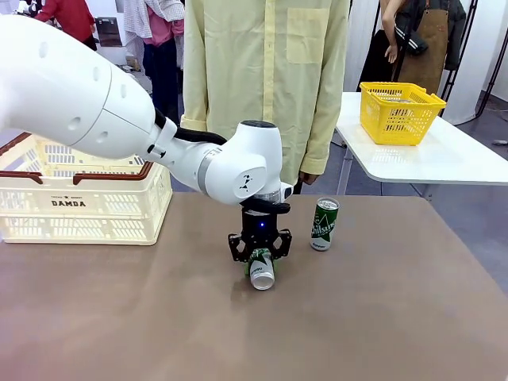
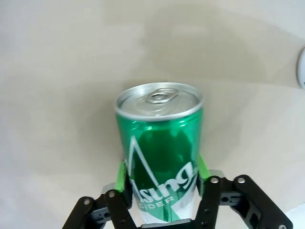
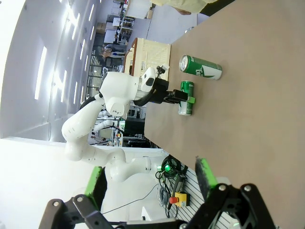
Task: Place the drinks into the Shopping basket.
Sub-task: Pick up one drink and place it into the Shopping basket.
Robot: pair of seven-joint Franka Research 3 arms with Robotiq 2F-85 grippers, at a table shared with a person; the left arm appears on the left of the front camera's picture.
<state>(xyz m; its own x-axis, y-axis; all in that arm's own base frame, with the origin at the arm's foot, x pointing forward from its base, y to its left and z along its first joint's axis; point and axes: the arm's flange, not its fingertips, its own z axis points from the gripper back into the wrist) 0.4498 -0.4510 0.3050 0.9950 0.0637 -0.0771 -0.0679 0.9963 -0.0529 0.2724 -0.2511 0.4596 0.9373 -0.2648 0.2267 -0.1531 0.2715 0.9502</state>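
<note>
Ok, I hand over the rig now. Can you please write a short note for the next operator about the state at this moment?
Left gripper: jaws closed on the lying green can, pads against its sides. The can rests on the table, not yet lifted.
Right gripper: jaws open, holding nothing.
Standing green can: upright on the table, to the right of the gripped one and apart from it.
Shopping basket: at the table's far left, "DAMDA" side facing the robot.
Done: first can grasped.
Left: lift it into the basket, then do the same with the standing can.
</note>
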